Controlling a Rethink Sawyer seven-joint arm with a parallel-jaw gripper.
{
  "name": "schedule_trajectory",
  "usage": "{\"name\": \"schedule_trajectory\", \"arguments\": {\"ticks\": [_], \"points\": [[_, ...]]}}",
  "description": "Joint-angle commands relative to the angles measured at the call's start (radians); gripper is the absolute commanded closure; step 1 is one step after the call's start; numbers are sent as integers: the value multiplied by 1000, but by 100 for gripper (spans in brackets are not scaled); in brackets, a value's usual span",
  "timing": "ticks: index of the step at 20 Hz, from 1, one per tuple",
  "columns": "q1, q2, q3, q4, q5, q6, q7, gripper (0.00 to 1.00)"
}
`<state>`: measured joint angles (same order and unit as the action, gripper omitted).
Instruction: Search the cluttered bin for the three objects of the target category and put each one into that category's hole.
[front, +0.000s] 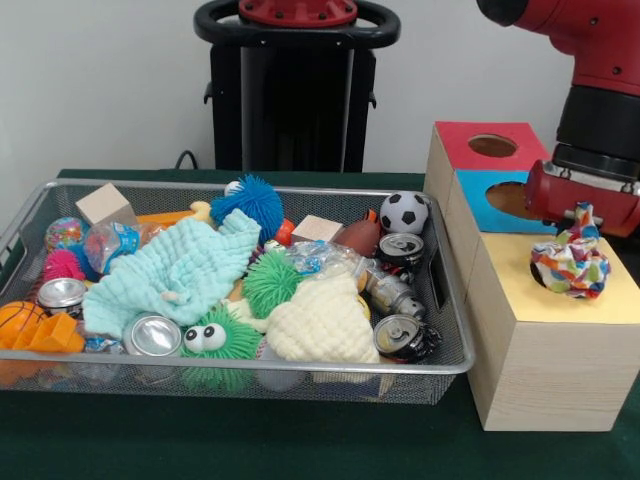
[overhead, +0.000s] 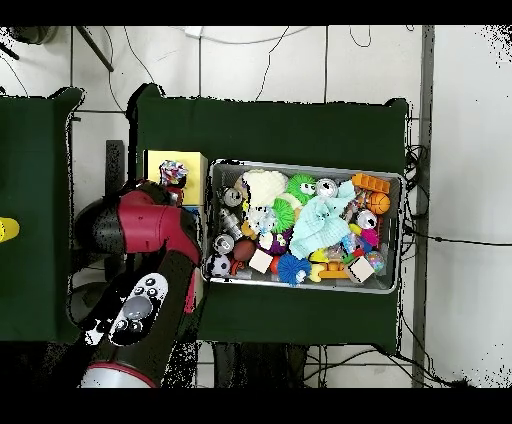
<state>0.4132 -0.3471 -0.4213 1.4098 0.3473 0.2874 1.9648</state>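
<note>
Over the yellow box top (front: 600, 305), the gripper (front: 581, 214) pinches a multicoloured cloth (front: 570, 265) at its hole.

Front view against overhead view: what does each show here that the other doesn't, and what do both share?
Front view only: the box's red top and blue top with their holes, and the arm's end effector just above the multicoloured cloth.

Overhead view only: the arm covers those tops; white floor and cables surround the table, and a second green table stands alongside.

Both: the wire bin of clutter, the mint cloth, the soccer ball, and the multicoloured cloth on the yellow top.
</note>
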Motion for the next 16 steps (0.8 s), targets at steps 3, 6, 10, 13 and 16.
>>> {"name": "schedule_trajectory", "arguments": {"ticks": [3,6,10,13,16], "points": [[-57,-18,148,37,20,76,147,0],[-90,-32,192,39,5,121,91,100],[-229,-74,349,75,-32,208,-84,100],[-257,-72,359,70,-67,208,-102,100],[-277,-77,372,69,-101,202,-98,100]]}}
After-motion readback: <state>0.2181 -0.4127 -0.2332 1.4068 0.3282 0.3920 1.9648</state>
